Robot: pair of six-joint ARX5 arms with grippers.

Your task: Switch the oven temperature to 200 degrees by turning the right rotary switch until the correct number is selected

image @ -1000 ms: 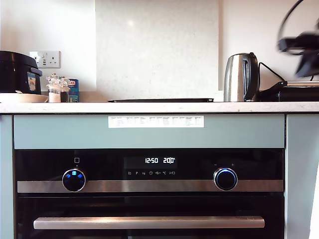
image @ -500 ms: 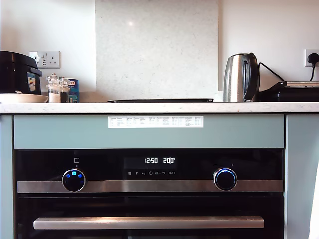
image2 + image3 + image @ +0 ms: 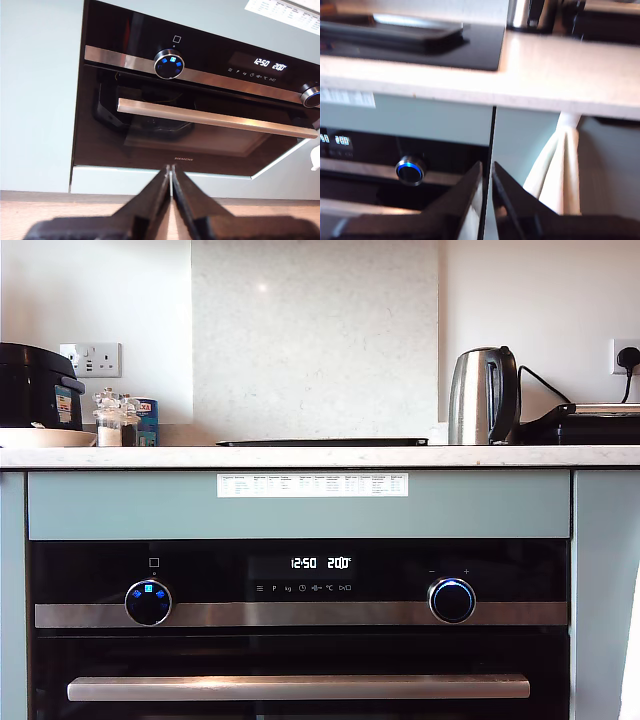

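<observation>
The oven (image 3: 300, 625) sits under the worktop (image 3: 300, 455), and its display (image 3: 320, 563) reads 12:50 and 200. I judge the target setting reached, which would explain why neither hand is on a control.

**Landmark: the display.** The right switch (image 3: 452, 600) lies just below the display and off to the exterior view's right, on the steel strip (image 3: 300, 614). Its blue ring is lit and its face is dark. The other knob (image 3: 148, 602), with lit blue icons, sits at the opposite side of the display. The bar handle (image 3: 298, 687) runs below both.

**Hand state**
- My first hand (image 3: 170, 181) — fingers pressed together, pinching nothing. It hangs low in front of the oven door, well apart from the display and from both knobs.
- My second hand (image 3: 487, 172) — fingers close together with a thin gap, holding nothing. It sits near the switch (image 3: 410, 170) but apart from it, beside a pale towel (image 3: 555, 170) hanging under the worktop edge.

Neither arm shows in the exterior view, so both stand clear of the oven front. I read the task as complete — only a check of the reading remains.
</observation>
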